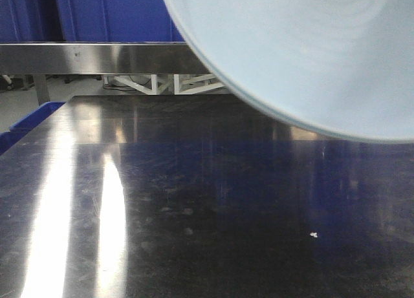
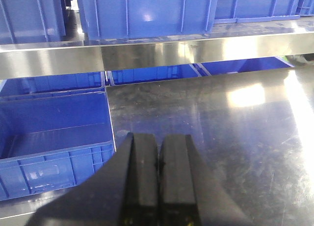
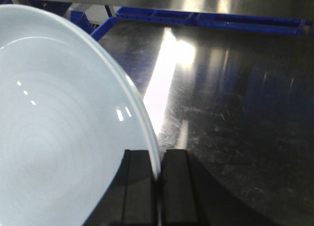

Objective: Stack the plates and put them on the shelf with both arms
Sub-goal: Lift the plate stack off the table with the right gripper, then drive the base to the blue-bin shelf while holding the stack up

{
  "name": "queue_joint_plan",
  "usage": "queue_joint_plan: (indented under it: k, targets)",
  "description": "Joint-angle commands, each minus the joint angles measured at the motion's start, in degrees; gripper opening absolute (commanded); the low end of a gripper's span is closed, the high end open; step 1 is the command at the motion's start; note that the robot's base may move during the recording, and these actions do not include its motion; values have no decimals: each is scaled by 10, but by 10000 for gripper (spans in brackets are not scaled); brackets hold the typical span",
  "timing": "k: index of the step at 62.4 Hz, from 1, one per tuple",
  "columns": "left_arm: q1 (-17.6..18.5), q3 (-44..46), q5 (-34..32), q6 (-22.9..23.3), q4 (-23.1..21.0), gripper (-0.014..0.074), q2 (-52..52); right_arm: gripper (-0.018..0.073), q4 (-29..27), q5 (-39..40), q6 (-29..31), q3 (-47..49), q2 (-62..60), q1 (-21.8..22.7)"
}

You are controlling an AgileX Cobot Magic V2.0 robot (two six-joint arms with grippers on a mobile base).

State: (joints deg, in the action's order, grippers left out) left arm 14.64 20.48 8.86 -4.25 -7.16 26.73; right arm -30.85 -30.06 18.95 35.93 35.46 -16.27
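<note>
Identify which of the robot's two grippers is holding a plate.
The right gripper: its jaws pinch the rim of the pale plate. The left gripper is shut with nothing between its jaws, above the steel tabletop.

Dim scene, overhead light streaking white glare across the dark tabletop [image 1: 226, 201]; the plate [image 1: 304, 52] looms soft and out of focus.

Open tabletop [image 1: 194, 214] ahead, shelf beam [image 1: 97, 57] across back, plate [image 1: 304, 52] blocking upper right

Dark, glossy surface [image 1: 194, 214] streaked with glare; blue crates [image 2: 49, 133] beside its left edge, more farther back.
</note>
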Motion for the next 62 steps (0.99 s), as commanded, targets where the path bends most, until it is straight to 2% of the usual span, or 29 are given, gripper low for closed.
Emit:
queue_joint_plan:
  k: [1,62]
  targets:
    - [-1,18,-54,0,-2,84,1,56,-15,56,3,15,-9,-2]
    - [-1,18,-54,0,-3,84,1,56,-17,46,3,15,-9,-2]
